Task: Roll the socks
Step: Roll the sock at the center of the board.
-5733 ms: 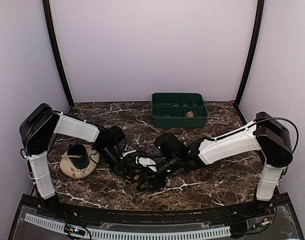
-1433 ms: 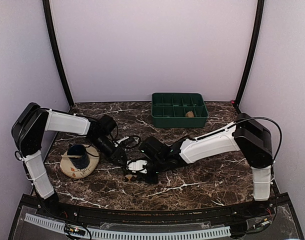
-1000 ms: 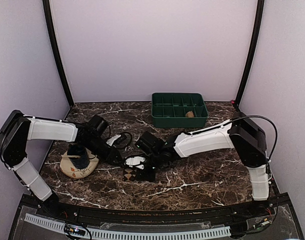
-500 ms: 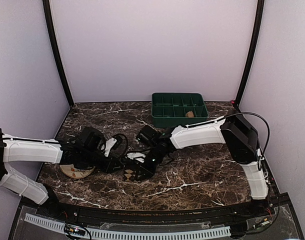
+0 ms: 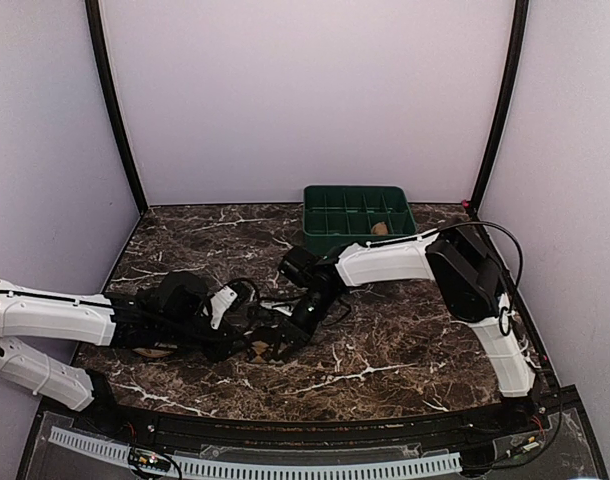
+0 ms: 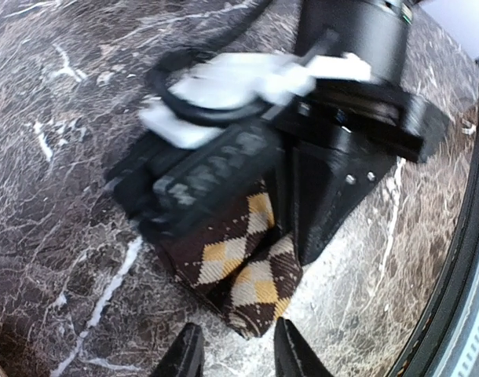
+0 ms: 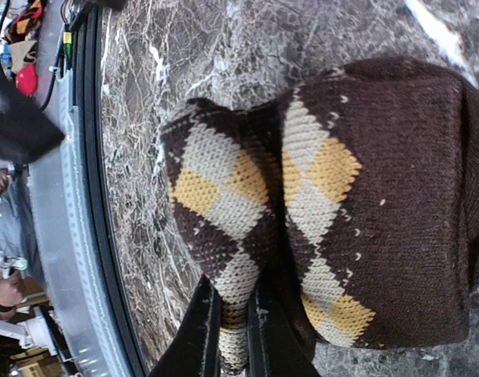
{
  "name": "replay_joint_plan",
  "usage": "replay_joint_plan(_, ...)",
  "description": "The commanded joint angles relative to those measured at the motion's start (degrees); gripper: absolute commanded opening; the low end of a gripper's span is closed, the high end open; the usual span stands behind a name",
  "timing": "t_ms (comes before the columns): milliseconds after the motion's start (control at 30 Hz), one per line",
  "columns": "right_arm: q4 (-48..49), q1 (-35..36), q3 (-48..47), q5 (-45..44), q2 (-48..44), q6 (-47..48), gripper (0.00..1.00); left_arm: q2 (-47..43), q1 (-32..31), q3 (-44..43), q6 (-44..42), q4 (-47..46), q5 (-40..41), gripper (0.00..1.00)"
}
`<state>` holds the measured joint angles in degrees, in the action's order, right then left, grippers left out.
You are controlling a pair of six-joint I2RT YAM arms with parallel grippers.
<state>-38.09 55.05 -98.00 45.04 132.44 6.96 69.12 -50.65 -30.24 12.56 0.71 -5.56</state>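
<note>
Near the front edge of the table, toward 7 o'clock from its middle, lie the checked socks, bunched together. At their 1 o'clock side the right gripper is pinched closed on the fabric. At 9 o'clock the left gripper has its fingers apart, with the sock tip at the gap.

On the table, the socks lie between our two claws. Our right claw comes at them from behind, with part of them pinched between its fingers. Our left claw sits to their left, its tips just short of them, not touching. Well behind the right claw, at the table's far edge, stands the tray, with a small bundle in one of its near compartments.
</note>
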Motion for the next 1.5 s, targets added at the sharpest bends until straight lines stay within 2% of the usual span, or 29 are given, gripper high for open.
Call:
replay_joint_plan(0, -6.4, -1.3, -2.3, 1.2, 3.2, 0.9, 0.00, 1.1, -3.8, -3.4, -5.5, 2.3, 2.8, 0.35)
replay_joint_plan(233, -7.6, -2.5, -3.8, 3.1, 3.5, 1.3, 0.00, 6.6, -8.5, -10.1, -15.1, 8.9, 4.0, 0.37)
replay_joint_plan(567, -10.2, -2.6, -5.2, 3.9, 4.3, 2.9, 0.00, 14.3, -9.0, -14.4, -24.3, 14.2, 6.2, 0.38)
replay_joint_plan(1000, -12.9, -2.7, -6.8, 4.8, 5.5, 4.7, 0.00, 18.6, -9.4, -16.0, -29.4, 13.2, 9.0, 0.38)
replay_joint_plan(1467, -15.7, -2.6, -9.7, 5.5, 7.4, 6.3, 0.00, 19.1, -10.3, -17.9, -33.9, 13.0, 11.1, 0.38)
